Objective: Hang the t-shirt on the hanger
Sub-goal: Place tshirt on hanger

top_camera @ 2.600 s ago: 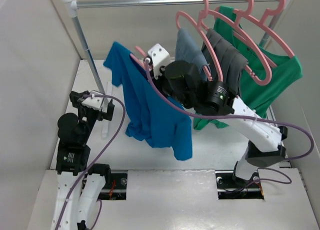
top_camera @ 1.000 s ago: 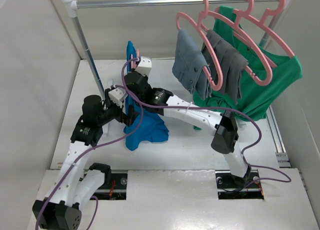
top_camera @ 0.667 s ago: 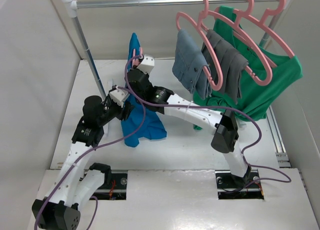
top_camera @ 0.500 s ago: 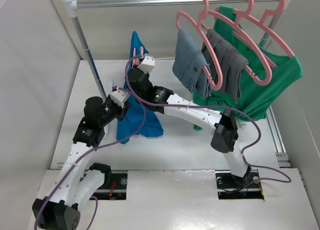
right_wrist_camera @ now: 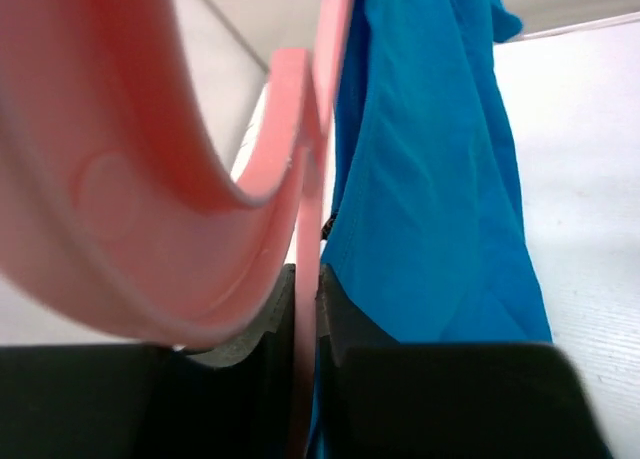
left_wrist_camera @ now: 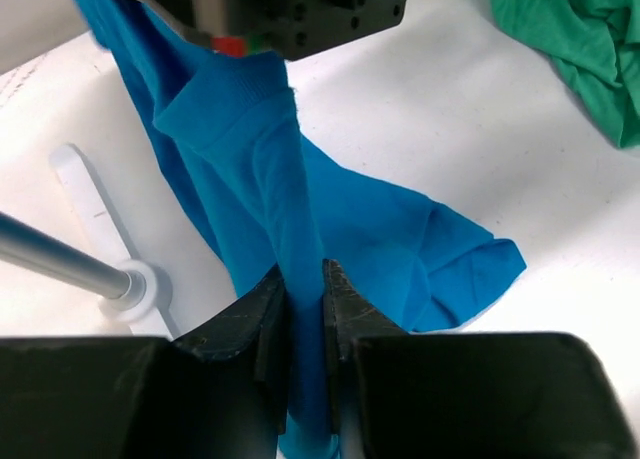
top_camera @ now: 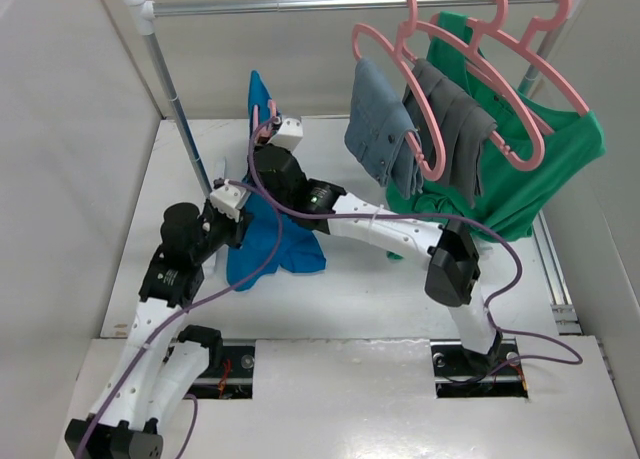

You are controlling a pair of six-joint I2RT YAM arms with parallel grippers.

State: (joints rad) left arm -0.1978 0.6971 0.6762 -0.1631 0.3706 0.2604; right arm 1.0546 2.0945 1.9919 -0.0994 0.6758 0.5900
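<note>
- White surface [top_camera: 360,299] inside pale walls, a steel rail [top_camera: 300,4] across the far side; other pink hangers [top_camera: 500,89] with a green shirt [top_camera: 545,184] and grey clothes hang at the far right.
- Against half a second ago, the t-shirt [top_camera: 262,249] has its peak a touch further left and lower, and its lower part is drawn toward the near left. At 2.6 s ago it hung spread wide — now it is a narrow bunch.
- Bright blue cloth runs as a tall, rope-like fold from the hanger [right_wrist_camera: 200,179] down; its lower end pools on the surface, left of centre.
- Right arm [top_camera: 400,234] reaches from the near right across to the far left; right fingers [right_wrist_camera: 340,314] are clamped on the hanger's thin pink bar, blue cloth just beside it.
- Left arm [top_camera: 165,279] is bent at the near left — left fingers [left_wrist_camera: 268,314] are pinched together on a vertical ridge of the t-shirt.
</note>
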